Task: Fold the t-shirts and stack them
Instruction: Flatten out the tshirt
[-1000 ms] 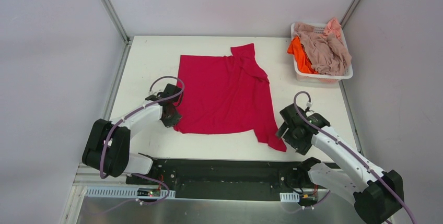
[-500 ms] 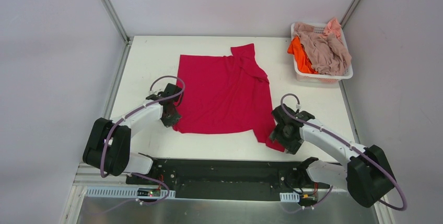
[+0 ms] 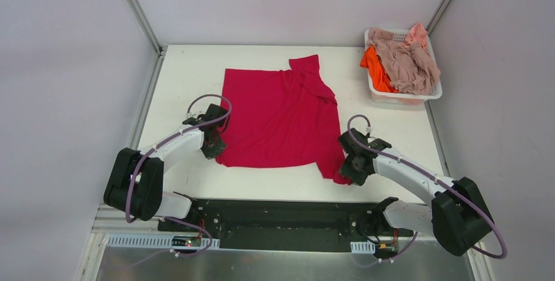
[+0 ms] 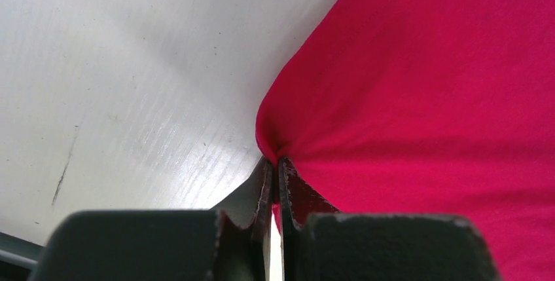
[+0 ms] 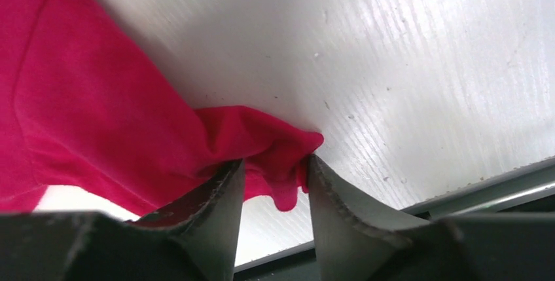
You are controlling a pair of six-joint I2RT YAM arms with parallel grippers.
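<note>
The crimson red t-shirt (image 3: pixel 281 114) lies spread flat on the white table. My left gripper (image 3: pixel 218 153) is shut on its near left corner, the jaws pressed together with red cloth (image 4: pixel 425 97) pinched at the tips (image 4: pixel 275 161). My right gripper (image 3: pixel 347 173) is at the near right corner. Its jaws (image 5: pixel 275 166) are closing on a bunched fold of the red cloth (image 5: pixel 98 111), which touches both fingers. The orange t-shirt (image 3: pixel 376 65) and pinkish-beige t-shirts (image 3: pixel 409 61) lie heaped in the basket.
The white plastic basket (image 3: pixel 404 98) stands at the back right corner of the table. The table's near edge and a black rail (image 3: pixel 288 212) run just on the near side of both grippers. Grey walls enclose the table on three sides.
My right gripper has moved left and down onto the shirt's near right corner and is closing on the cloth there. The left gripper has kept its hold and place.
</note>
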